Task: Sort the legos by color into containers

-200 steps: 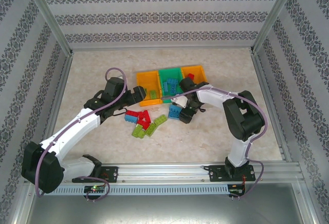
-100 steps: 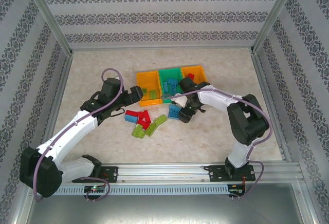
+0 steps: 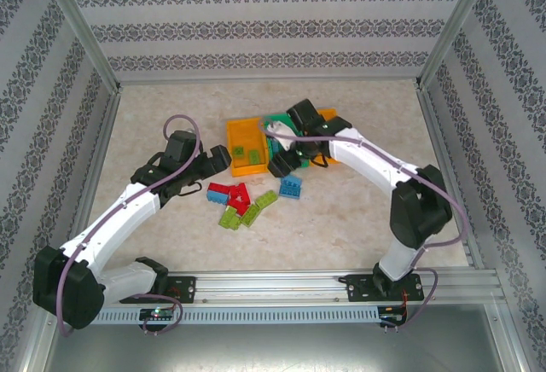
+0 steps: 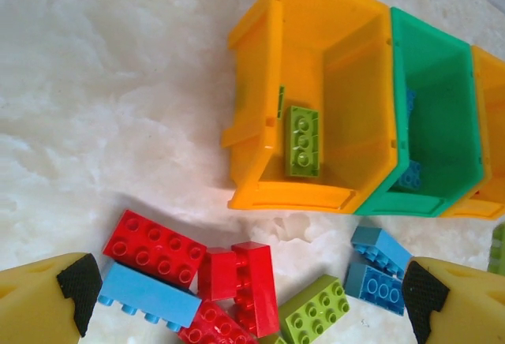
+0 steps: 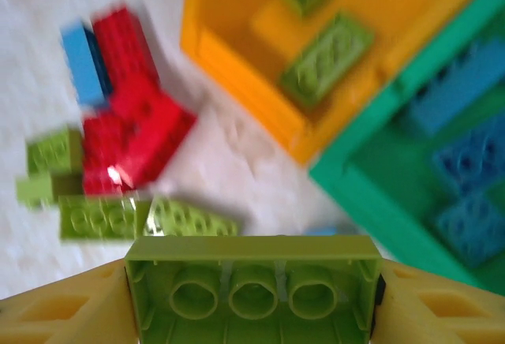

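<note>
My right gripper (image 5: 252,301) is shut on a lime green lego (image 5: 252,289), its hollow underside toward the camera. In the top view it (image 3: 281,165) hangs over the front edge of the containers, between the left orange bin (image 3: 247,168) and the green bin (image 3: 275,121). The orange bin (image 5: 245,84) holds two green legos (image 5: 327,56); the green bin (image 5: 371,194) holds blue ones (image 5: 465,155). My left gripper (image 4: 252,312) is open above the loose pile, with red legos (image 4: 154,248), a blue one (image 4: 150,295) and a green one (image 4: 316,308) between its fingers.
Loose legos lie on the table in front of the bins: red (image 3: 230,194), green (image 3: 237,216), blue (image 3: 292,187). A second orange bin (image 4: 491,99) joins the green bin's right side. Metal posts and patterned walls close in the table.
My right gripper has risen from the pile with the green lego and swung back and left to the front of the bins. The left arm has drawn slightly left.
</note>
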Controlling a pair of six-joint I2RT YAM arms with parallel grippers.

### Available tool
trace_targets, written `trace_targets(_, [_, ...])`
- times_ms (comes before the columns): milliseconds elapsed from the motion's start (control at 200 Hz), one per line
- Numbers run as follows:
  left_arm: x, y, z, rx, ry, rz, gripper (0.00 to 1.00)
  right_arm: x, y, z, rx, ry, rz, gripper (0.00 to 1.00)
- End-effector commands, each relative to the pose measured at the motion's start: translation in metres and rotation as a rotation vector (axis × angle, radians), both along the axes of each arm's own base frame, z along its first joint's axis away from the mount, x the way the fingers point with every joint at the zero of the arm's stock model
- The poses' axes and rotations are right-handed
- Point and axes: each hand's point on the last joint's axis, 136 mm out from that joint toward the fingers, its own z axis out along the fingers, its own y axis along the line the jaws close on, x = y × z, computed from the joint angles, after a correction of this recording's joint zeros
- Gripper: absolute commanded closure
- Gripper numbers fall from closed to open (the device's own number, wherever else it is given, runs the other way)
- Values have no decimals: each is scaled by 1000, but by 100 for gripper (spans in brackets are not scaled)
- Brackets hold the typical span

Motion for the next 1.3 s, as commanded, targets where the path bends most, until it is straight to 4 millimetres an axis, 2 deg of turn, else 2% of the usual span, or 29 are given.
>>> trace_targets(0, [-13, 17, -20, 41, 89, 54, 1, 27, 29, 10, 104, 44, -105, 34])
trace_targets(100, [-20, 20, -28, 51, 122, 55, 1, 50, 44, 11, 110, 26, -142, 33])
trace_targets(255, [-34, 21, -44, 54, 185, 43, 0, 75, 59, -5, 76, 56, -189, 33])
trace_targets(350, [-42, 18, -52, 41, 209, 24, 0, 89, 60, -18, 49, 80, -247, 33])
trace_targets(515, [-53, 15, -63, 42, 236, -12, 0, 101, 61, -34, 14, 95, -297, 29])
trace_targets(594, [-58, 12, -66, 48, 242, -32, 0, 105, 59, -43, -13, 97, -314, 20])
trace_targets(709, [-67, 3, -69, 58, 257, -80, 0, 106, 57, -49, -29, 116, -323, 13])
trace_targets(759, [-72, -3, -70, 66, 263, -109, 0, 107, 58, -48, -25, 114, -327, 9])
trace_targets(839, [-79, -12, -72, 87, 268, -154, 0, 106, 60, -44, -9, 114, -324, 7])
trace_targets(944, [-88, -32, -74, 127, 260, -241, 0, 104, 65, -29, 41, 115, -321, 2])
trace_targets(1069, [-102, -46, -84, 207, 272, -343, 1, 99, 66, -10, 100, 109, -319, 2])
trace_targets(1179, [-114, -45, -92, 277, 296, -378, 4, 96, 55, 1, 137, 102, -350, 2])
trace_targets(1294, [-121, -52, -92, 282, 282, -414, 10, 94, 42, 8, 161, 103, -379, 2])
